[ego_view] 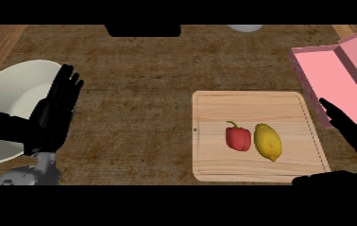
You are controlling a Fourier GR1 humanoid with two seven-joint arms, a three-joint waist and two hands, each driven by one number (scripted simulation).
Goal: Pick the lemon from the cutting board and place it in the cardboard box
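While the lemon [267, 142] lies untouched on the cutting board [209, 126], neither hand is near enough to hold it. The board is pale wood and sits on the brown bench [140, 69] toward the near right. The lemon lies lengthwise near to far on it, right of centre. Just beside the lemon, on its left, lies a red pepper [238, 138] with a short stem pointing far-left; the two look almost touching, though I cannot tell whether they do.

At the right edge, far of the board, the pink box [327, 85] stands open with its flaps spread; part of it is cut off by the frame, and its near-left corner comes close to the board's far-right corner.

Only a few dark fingers of the right hand [343, 121] show at the right edge, just beside the board's right side and overlapping the near end of the box. They look straight and hold nothing.

On the left, the left hand [57, 108] rests open, fingers straight and pointing far, holding nothing, well apart from the board. Behind it lies a white bowl [24, 85], partly cut off by the left edge.
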